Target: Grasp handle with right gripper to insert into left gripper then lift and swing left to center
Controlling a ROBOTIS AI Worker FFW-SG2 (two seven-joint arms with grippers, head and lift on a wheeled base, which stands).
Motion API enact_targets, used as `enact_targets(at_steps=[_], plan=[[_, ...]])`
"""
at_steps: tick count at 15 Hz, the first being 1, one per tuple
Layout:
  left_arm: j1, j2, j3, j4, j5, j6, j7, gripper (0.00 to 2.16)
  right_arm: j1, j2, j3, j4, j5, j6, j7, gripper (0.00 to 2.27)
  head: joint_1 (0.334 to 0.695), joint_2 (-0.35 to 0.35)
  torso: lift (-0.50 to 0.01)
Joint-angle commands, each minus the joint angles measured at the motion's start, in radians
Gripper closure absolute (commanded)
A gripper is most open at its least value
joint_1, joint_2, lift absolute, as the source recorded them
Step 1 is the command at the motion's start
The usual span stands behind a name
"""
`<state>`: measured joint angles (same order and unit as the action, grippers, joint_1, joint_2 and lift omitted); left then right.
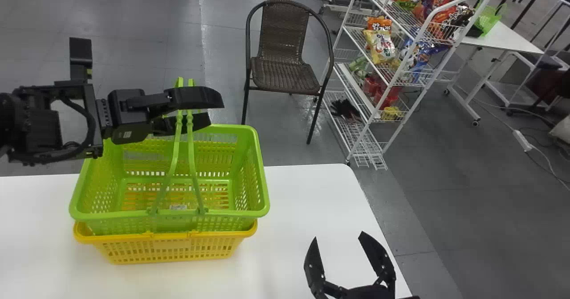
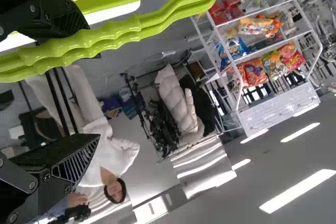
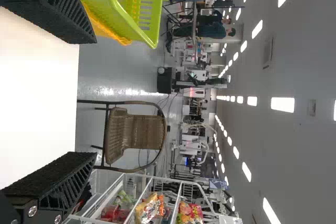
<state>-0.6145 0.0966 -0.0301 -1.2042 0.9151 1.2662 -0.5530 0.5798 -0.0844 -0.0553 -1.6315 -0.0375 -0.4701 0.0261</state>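
While both uprights of the green handle point(image 1: 191, 152) pass between the open jaws of our left gripper point(image 1: 217, 110), near ten o'clock in our head view, we cannot tell whether either jaw touches them. We see the handle rising from the near, six-o'clock side of the green basket point(image 1: 120, 224), which sits nested in a yellow basket point(image 1: 178, 250) on our white desk point(image 1: 311, 201). Our right gripper point(image 1: 339, 241) is at five o'clock, jaws wide apart. Beyond, we see a woven chair point(image 1: 285, 71) toward twelve and a wire rack point(image 1: 439, 69) at two.
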Motion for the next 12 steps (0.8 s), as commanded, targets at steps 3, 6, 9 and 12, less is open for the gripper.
enact_targets(at_steps=[3, 6, 9, 12], plan=[[-0.057, 0.008, 0.029, 0.000, 0.044, 0.059, 0.019, 0.34, 0.000, 0.002, 0.000, 0.012, -0.002, -0.009, 0.000, 0.04, 0.695, -0.317, 0.000], [-0.113, 0.015, 0.048, 0.008, 0.059, 0.114, 0.033, 0.34, 0.000, 0.003, 0.000, 0.013, -0.002, -0.012, 0.000, 0.04, 0.695, -0.309, 0.000], [-0.157, 0.018, 0.050, 0.014, 0.080, 0.154, 0.044, 0.34, 0.000, 0.006, 0.000, 0.013, -0.002, -0.012, 0.000, 0.04, 0.695, -0.302, 0.000], [-0.229, 0.043, 0.055, 0.098, 0.126, 0.206, 0.042, 0.34, 0.000, 0.008, 0.000, 0.013, -0.001, -0.012, 0.000, 0.04, 0.695, -0.303, 0.000]])
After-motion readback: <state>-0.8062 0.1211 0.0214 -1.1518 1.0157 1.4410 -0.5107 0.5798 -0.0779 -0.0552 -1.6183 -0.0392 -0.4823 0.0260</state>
